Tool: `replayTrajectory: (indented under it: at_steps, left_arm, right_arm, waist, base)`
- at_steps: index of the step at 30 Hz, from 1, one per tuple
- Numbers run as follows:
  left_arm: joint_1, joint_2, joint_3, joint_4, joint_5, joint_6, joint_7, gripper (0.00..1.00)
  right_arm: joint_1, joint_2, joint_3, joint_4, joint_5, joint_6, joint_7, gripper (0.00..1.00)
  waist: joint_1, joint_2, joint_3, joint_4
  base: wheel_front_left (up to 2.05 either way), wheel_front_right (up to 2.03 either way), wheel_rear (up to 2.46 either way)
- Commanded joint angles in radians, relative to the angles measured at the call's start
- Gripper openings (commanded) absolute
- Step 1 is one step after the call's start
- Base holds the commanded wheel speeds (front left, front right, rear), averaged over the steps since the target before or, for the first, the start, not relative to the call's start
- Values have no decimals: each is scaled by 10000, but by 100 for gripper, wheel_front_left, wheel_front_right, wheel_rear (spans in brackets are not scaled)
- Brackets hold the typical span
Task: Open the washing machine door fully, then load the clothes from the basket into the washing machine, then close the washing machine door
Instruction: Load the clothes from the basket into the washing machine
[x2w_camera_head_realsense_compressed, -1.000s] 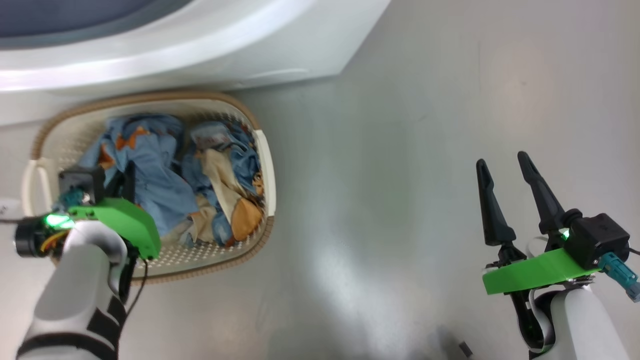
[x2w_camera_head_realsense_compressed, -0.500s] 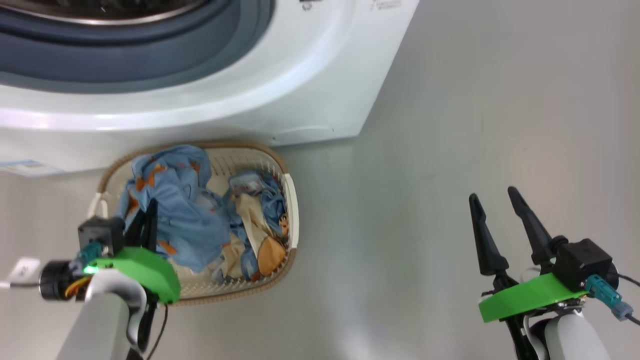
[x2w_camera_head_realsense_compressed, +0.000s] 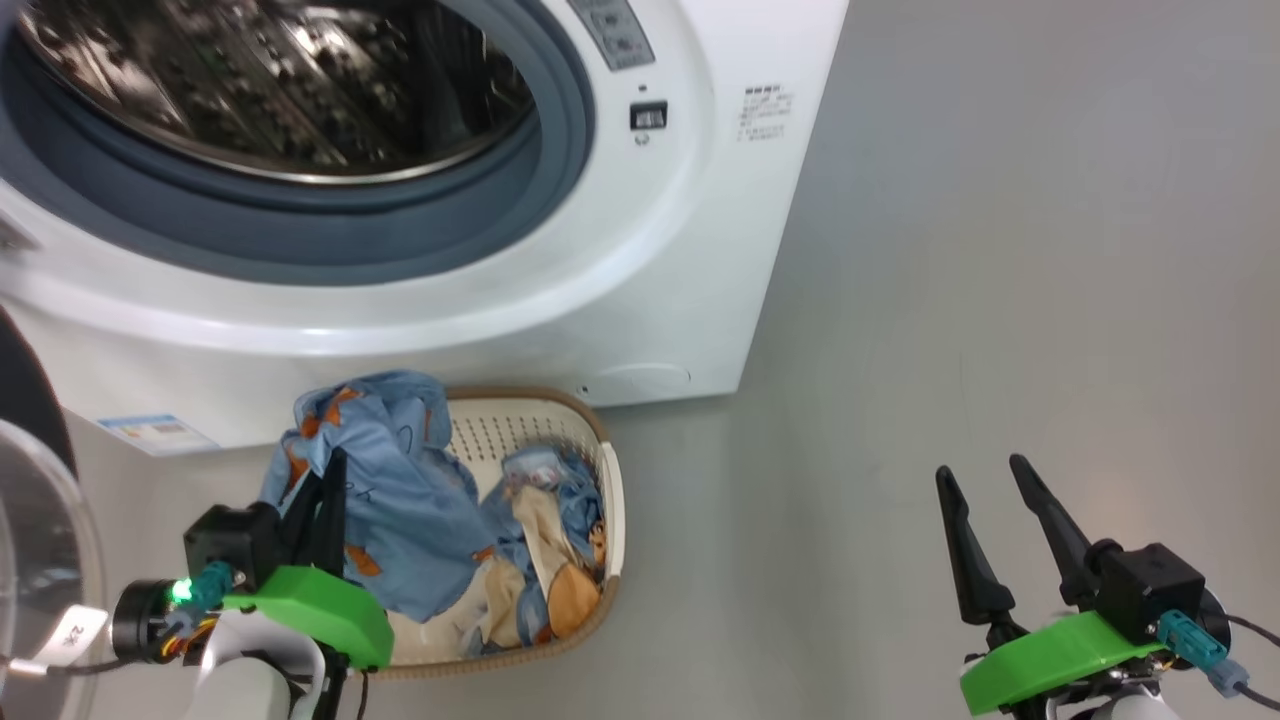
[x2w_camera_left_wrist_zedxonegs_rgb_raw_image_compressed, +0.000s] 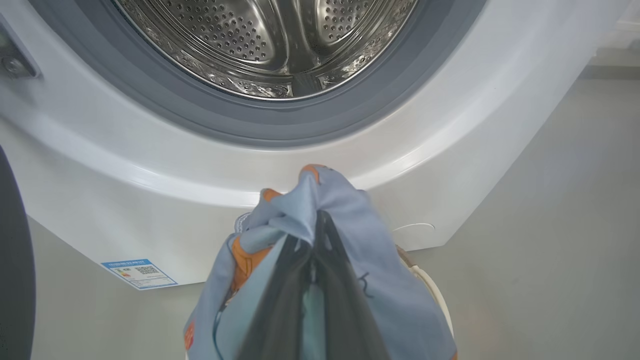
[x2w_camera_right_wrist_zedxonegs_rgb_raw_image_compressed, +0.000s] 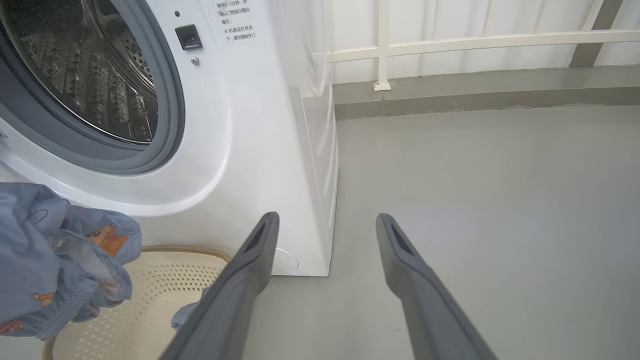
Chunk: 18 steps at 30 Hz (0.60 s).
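Holding clothes (x2w_camera_head_realsense_compressed: 410, 510) over the basket (x2w_camera_head_realsense_compressed: 612, 500).
Clamping left gripper (x2w_camera_head_realsense_compressed: 328, 470) on blue clothes just above basket, below washer's (x2w_camera_head_realsense_compressed: 700, 250) open drum; holding right gripper (x2w_camera_head_realsense_compressed: 980, 468) spread and empty, well apart over floor (x2w_camera_head_realsense_compressed: 900, 350).

Glossy grey floor (x2w_camera_head_realsense_compressed: 980, 300). White metal railing (x2w_camera_right_wrist_zedxonegs_rgb_raw_image_compressed: 382, 45) at the back, standing on a grey kerb (x2w_camera_right_wrist_zedxonegs_rgb_raw_image_compressed: 475, 97).

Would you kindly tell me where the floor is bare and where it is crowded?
Bare: the grey floor right of the washing machine and the basket, up to the open right gripper. Crowded: before the machine, where the basket sits, the left gripper holds a blue garment above it, and the door stands at left.
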<state>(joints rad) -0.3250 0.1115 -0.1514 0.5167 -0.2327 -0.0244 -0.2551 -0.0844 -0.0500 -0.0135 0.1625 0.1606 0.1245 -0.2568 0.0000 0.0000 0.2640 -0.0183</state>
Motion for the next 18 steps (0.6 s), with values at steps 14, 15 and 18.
replayTrajectory:
  at_steps: [14,15,18]
  left_arm:
    - [1192,423,730,-2941,298,269,-66,0]
    - [1312,442,789,-3108,321,292,-66,0]
    - [1696,486,961,-3506,390,361,-66,0]
  right_arm:
    - [497,-3,272,-108,16,62,-49,100]
    - [509,-3,283,-119,-6,62,-49,100]
    - [559,-3,291,-207,-83,62,-49,100]
  waist:
    - [0,0,-1475,399]
    - [0,0,-1530,382]
    - [0,0,-1690,322]
  base:
    - [0,0,0]
    - [0,0,0]
    - [0,0,0]
